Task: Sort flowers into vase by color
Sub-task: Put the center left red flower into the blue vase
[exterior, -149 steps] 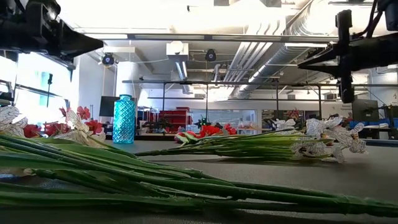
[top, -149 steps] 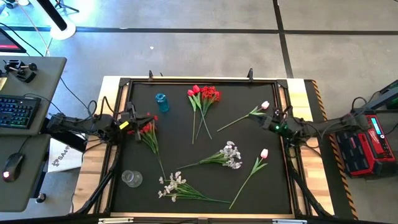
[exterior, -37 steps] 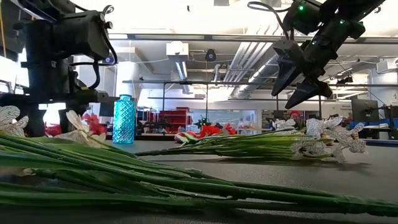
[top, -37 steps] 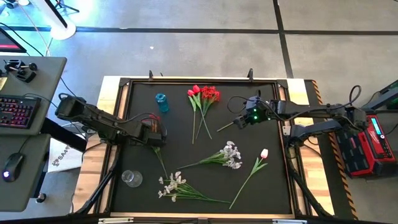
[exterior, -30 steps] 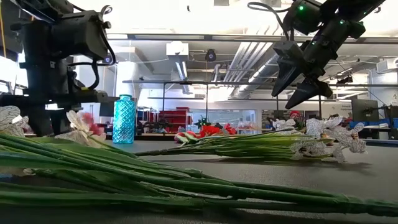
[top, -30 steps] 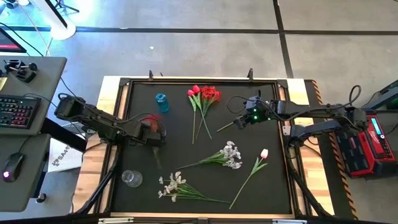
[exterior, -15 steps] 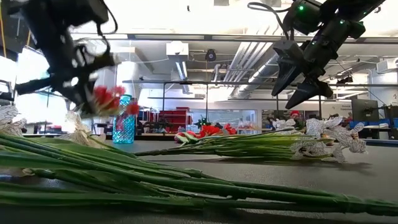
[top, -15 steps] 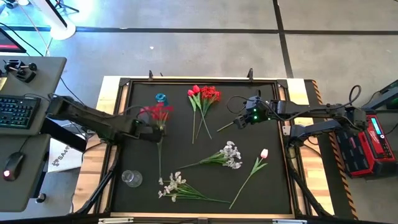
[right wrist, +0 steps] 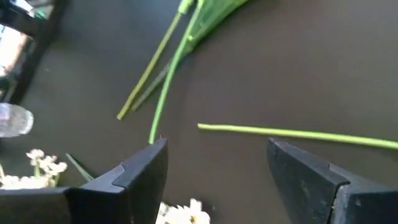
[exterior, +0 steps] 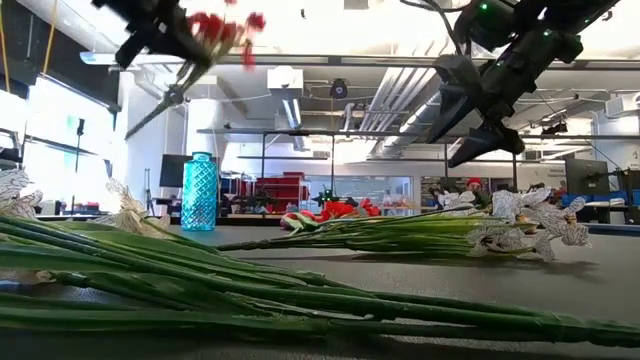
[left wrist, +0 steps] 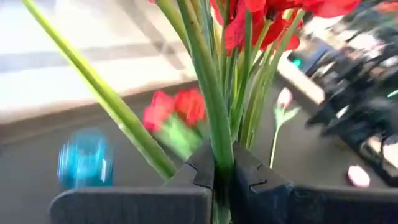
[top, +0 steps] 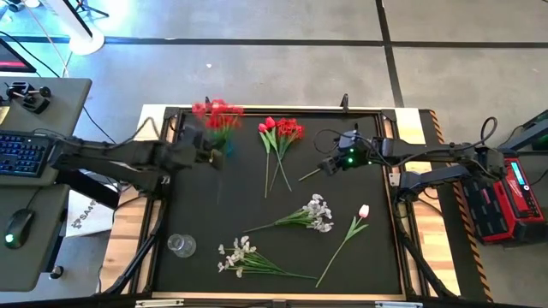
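My left gripper (top: 210, 152) is shut on a red small-bloom bunch (top: 217, 111), held high above the table's far left; it also shows in the low view (exterior: 222, 24). A blue vase (top: 223, 144) stands just beside it on the black mat. My right gripper (top: 330, 168) is open and hovers over the thin stem (right wrist: 292, 132) of a pink tulip lying on the mat, touching nothing. Red tulips and another red bunch (top: 280, 133) lie at the far middle. Two white sprays (top: 315, 212) (top: 241, 255) and a second pink tulip (top: 360, 214) lie nearer. My left gripper pinches the red bunch's gathered green stems (left wrist: 216, 163) between its two fingers, below the blooms (left wrist: 267, 12). The fingers lie across the stems. The bunch is lifted clear of the table, blooms beyond the fingers, and the stem's tail (exterior: 150, 112) slants down below the gripper.
A clear glass (top: 181, 245) stands at the mat's near left. The mat sits in a raised black frame (top: 394, 128) on a wooden table. A desk with a keyboard (top: 21, 150) stands off the left edge.
My left gripper has risen and gone toward the table's far edge with the red bunch. The bunch has come off the mat and swung round, its blooms now past the far edge and its stem hanging clear. My right gripper has moved left over the pink tulip's stem and is open.
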`<state>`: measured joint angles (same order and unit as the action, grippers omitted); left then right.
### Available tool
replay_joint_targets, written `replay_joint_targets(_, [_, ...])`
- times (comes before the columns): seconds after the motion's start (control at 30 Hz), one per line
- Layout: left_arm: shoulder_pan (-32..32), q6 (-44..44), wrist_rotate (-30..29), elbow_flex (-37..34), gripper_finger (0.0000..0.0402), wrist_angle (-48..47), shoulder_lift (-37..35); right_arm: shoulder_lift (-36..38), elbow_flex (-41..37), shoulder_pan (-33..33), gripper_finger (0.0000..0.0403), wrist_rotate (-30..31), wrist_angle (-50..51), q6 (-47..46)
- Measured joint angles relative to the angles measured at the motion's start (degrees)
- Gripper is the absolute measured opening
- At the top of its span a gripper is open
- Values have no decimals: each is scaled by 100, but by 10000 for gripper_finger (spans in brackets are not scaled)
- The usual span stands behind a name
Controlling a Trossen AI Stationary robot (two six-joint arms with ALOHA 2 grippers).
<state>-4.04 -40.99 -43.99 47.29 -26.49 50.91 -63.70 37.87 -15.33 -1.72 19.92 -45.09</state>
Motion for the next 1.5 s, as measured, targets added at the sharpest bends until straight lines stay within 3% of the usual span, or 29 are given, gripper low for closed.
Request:
replay_joint_targets(0.23, [736, 2893, -815, 6, 17, 1950, -132, 0, 0, 0, 259, 13, -260, -295])
replay_joint_targets(0.4, [1480, 4152, -420, 6, 13, 2751, -133, 0, 0, 63, 259, -23, -260, -398])
replay_joint_targets(0.67, [2698, 4312, 815, 6, 7, 3058, -100, 0, 0, 506, 259, 573, -258, -663])
replay_joint_targets(0.97, [3372, 4359, 1776, 6, 6, 3377, 284, 0, 0, 868, 259, 1039, -256, -908])
replay_joint_targets(1.3, [3559, 4083, 2005, -1, 6, 3104, 560, 0, 0, 1114, 259, 1280, -231, -1052])
replay_joint_targets(1.5, [3559, 3533, 1994, -557, 6, 3283, 460, 0, 0, 1193, 259, 1518, -221, -1036])
